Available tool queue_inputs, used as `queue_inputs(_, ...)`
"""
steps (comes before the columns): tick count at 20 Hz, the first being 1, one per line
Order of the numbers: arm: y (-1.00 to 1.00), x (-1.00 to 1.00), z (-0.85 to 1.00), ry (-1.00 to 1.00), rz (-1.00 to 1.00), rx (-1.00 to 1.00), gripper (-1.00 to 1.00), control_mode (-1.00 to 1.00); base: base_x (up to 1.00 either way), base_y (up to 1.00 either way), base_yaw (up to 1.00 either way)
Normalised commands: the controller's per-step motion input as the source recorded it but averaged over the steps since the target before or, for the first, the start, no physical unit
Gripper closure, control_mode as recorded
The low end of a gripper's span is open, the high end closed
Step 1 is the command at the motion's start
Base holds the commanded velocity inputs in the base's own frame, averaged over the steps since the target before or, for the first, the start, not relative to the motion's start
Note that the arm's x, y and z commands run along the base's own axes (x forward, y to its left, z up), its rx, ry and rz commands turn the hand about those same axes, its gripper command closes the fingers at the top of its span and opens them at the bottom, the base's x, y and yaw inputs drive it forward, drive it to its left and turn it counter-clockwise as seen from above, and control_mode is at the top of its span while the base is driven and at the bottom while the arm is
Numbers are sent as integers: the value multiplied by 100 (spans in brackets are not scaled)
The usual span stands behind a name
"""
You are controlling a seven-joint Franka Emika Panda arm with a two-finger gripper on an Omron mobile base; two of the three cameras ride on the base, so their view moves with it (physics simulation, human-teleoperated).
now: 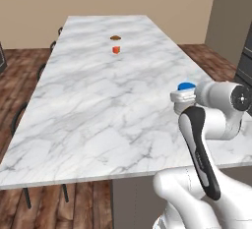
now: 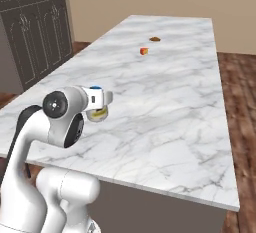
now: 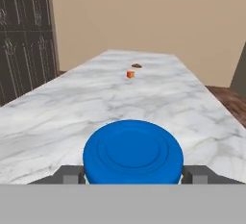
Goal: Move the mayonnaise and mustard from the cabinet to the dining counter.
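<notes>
Between the fingers (image 3: 69,176) sits the mayonnaise (image 3: 133,152).

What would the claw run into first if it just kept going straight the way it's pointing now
Probably the mayonnaise: its blue lid sits between the claw fingertips, directly ahead. Beyond it lies bare dining counter; the small red cube looks far off, though depth is hard to judge.

- Mayonnaise jar (image 3: 133,153): body cut off at the hand view's bottom; in the left base view the blue lid (image 1: 186,86) and part of the body clear the arm.
- Pincer (image 3: 133,175): finger contact with the jar hidden.
- Two small items far along the surface (image 1: 88,105), one orange-red (image 1: 116,50), one brown (image 1: 115,38): too small to identify.
</notes>
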Motion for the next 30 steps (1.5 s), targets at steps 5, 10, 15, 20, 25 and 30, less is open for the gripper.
queue_inputs(5,0,27,-46,6,0,0,100,-100,0,0,0)
queue_inputs(10,0,22,-51,4,0,0,100,-100,0,0,0)
queue_inputs(15,0,22,-53,1,0,0,100,-100,0,0,0)
queue_inputs(20,0,30,-57,0,0,0,100,-100,0,0,0)
queue_inputs(25,0,31,-47,5,0,0,100,-100,0,0,0)
queue_inputs(30,0,24,-43,5,0,0,100,-100,0,0,0)
